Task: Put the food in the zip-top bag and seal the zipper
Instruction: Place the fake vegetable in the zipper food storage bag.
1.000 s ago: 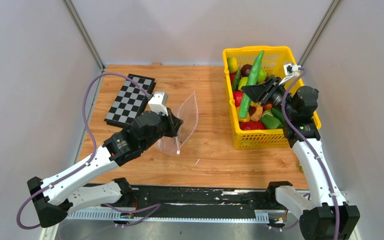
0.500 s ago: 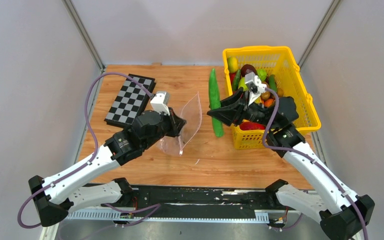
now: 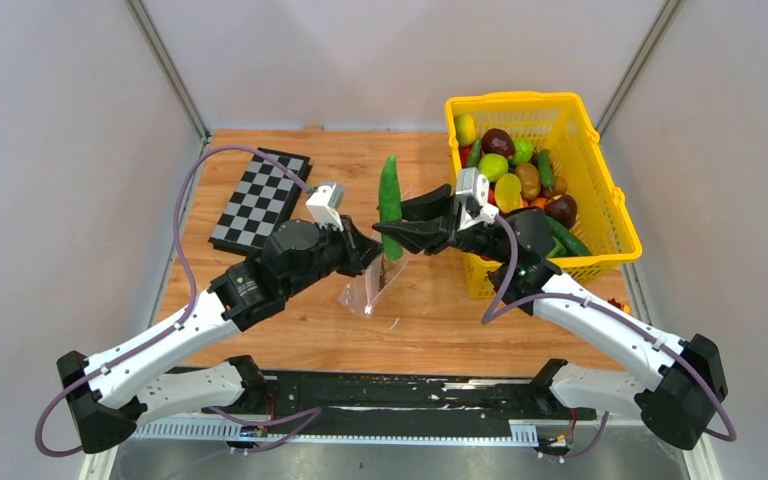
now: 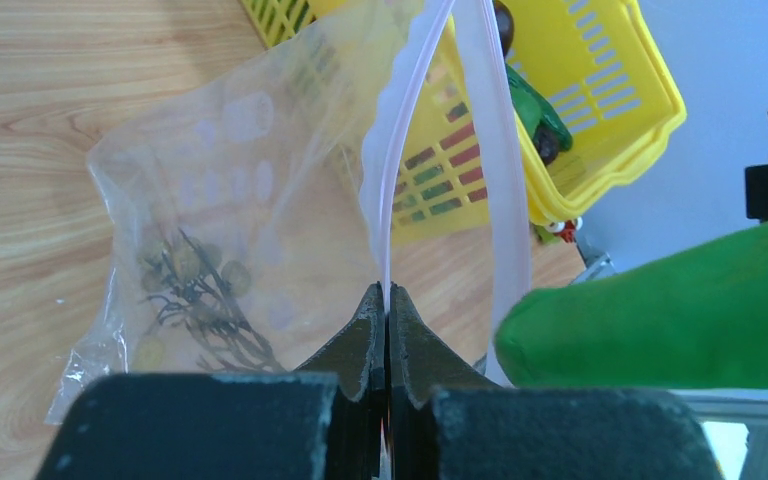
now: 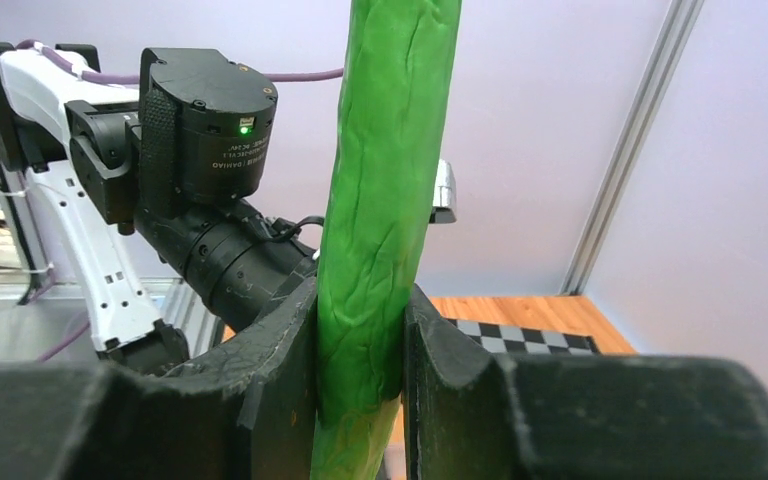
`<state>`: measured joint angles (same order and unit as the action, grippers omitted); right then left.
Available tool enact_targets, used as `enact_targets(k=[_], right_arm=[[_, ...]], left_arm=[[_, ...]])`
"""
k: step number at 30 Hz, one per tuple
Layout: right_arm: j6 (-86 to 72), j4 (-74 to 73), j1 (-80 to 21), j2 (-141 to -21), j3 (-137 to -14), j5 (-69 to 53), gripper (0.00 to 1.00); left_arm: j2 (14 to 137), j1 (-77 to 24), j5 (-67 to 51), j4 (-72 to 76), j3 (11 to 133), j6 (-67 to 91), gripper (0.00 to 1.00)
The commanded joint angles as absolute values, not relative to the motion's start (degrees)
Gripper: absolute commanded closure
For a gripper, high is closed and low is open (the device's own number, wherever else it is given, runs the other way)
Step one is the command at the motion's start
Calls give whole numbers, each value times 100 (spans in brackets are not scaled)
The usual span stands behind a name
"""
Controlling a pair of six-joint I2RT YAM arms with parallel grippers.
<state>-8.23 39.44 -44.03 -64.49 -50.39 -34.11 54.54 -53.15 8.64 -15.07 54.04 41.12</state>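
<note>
My left gripper (image 3: pixel 368 250) (image 4: pixel 388 300) is shut on the pinkish zipper strip (image 4: pixel 392 200) of the clear zip-top bag (image 3: pixel 372 280) (image 4: pixel 230 200) and holds it up with the mouth open. My right gripper (image 3: pixel 392 230) (image 5: pixel 360 330) is shut on a long green cucumber (image 3: pixel 390 205) (image 5: pixel 385 200), held upright right over the bag's mouth. The cucumber's tip shows at the right of the left wrist view (image 4: pixel 660 310), beside the bag's far lip. More toy fruits and vegetables (image 3: pixel 520 180) lie in the yellow basket.
The yellow mesh basket (image 3: pixel 600 210) stands at the back right of the wooden table (image 3: pixel 440 320). A chessboard (image 3: pixel 260 200) lies at the back left. The left arm's wrist shows close behind the cucumber in the right wrist view (image 5: pixel 210 130).
My right gripper has carried the cucumber out of the basket and leftward to just above the bag's mouth. My left gripper has kept its hold on the bag and shifted slightly right.
</note>
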Motion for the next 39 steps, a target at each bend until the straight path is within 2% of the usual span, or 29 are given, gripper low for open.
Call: enact_targets(k=[1,4,7,9,11,12,14,16,18,23,30,35,39], right_arm=[[-93,4424,-4451,-6523,-5098,-3311,100],[725,3932,-4454,-6575,-4986,-3265,99],[1395,3582,-4455,-6425,-4716,-3191,92],[1668,3294,-4447,-6271,-4639,-3116,66],[1803,2950,-4453,-6142,-4676,-2995,48],[1840,2745,-4448,-6103,-4752,-2935,41],[1902,2114,-4447,-6060,-5014,-2976,35],[1957,1654,-4453,-6047,-5248,-3147,36],[1971,1308,-4455,-6059,-5415,-3395,42],[1900,768,-4452,-6213,-5640,-3800,72],[1368,46,-4450,-6369,-6077,-3458,66],[1287,-1249,-4452,-6672,-6785,-3269,66],[835,-1079,-4448,-6376,-6799,-3180,55]], left_arm=[[5319,-5317,444,-1177,5638,4254,100],[5232,-5317,302,-1168,5708,4254,100],[5060,-5317,430,-1240,5738,4240,100],[4939,-5317,560,-1321,5758,4201,100],[4893,-5317,692,-1413,5798,4134,100],[4894,-5317,730,-1460,5827,4098,100],[4924,-5317,799,-1531,5860,4058,100],[4946,-5317,843,-1578,5861,4040,100],[4972,-5317,890,-1582,5829,4034,100],[5037,-5317,939,-1570,5801,4032,100],[5135,-5317,1172,-1702,5739,3840,100],[5164,-5317,1426,-1892,5737,3781,100],[5037,-5317,1934,-2065,5721,3774,100]])
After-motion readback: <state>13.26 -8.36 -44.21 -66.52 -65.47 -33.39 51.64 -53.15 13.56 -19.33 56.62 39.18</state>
